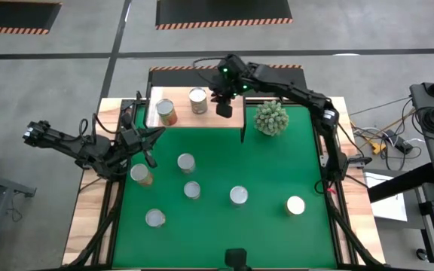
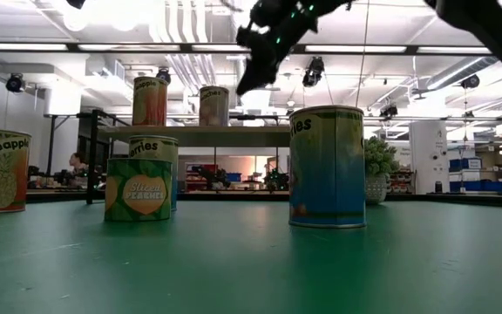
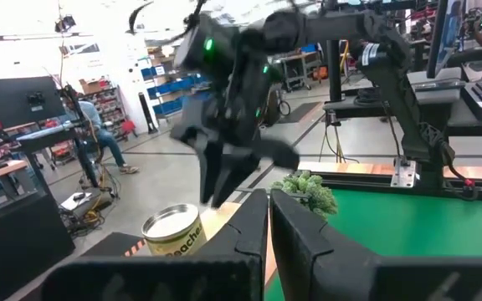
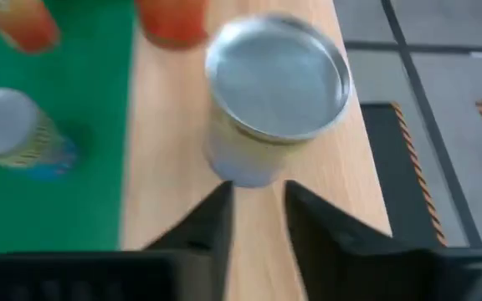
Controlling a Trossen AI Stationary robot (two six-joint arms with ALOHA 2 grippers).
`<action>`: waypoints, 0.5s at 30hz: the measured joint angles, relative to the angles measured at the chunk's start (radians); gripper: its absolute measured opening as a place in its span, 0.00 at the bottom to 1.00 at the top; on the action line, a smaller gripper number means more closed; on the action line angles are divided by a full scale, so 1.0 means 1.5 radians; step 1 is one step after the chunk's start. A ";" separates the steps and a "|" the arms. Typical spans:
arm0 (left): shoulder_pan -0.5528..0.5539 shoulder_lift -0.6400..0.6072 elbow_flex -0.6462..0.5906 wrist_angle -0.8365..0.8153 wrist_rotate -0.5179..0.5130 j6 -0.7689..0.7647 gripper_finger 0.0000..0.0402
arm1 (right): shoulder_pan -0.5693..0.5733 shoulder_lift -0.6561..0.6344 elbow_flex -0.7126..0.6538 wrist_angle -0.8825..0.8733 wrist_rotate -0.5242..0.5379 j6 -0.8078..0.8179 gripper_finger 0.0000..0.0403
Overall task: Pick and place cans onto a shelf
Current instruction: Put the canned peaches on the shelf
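High view: your right end effector (image 1: 223,108) hovers over the shelf (image 1: 232,117) beside two cans (image 1: 197,99) — plant (image 1: 270,118) nearby.

Right wrist view: fingers (image 4: 216,221) narrowly parted, empty.

Left wrist view: left end effector (image 3: 269,219) closed, empty, at the tabletop (image 1: 277,173) edge.

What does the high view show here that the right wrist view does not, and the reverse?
Only the high view shows the whole layout: six cans standing on the green mat, the spiky plant, and the left pincer waiting shut beside the can at the mat's left edge. Only the right wrist view shows the right pincer close up, empty, its fingers a narrow gap apart just short of the cream-labelled can. Both show the wooden shelf carrying two cans.
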 joint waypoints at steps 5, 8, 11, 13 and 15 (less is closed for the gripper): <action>0.000 0.001 0.000 -0.001 0.000 0.000 0.00 | -0.003 0.038 -0.001 0.011 0.010 -0.005 0.04; 0.000 0.001 0.000 -0.003 0.000 0.000 0.00 | -0.003 0.053 -0.001 0.084 0.028 -0.001 0.03; 0.000 0.001 0.000 -0.003 0.000 0.000 0.00 | -0.002 0.075 -0.001 0.190 0.021 -0.001 0.02; 0.000 0.001 0.000 -0.003 0.000 0.000 0.00 | 0.004 0.087 -0.001 0.227 0.029 -0.008 0.02; 0.000 0.001 0.000 -0.003 0.000 0.000 0.00 | 0.010 0.089 -0.001 0.226 0.028 -0.016 0.02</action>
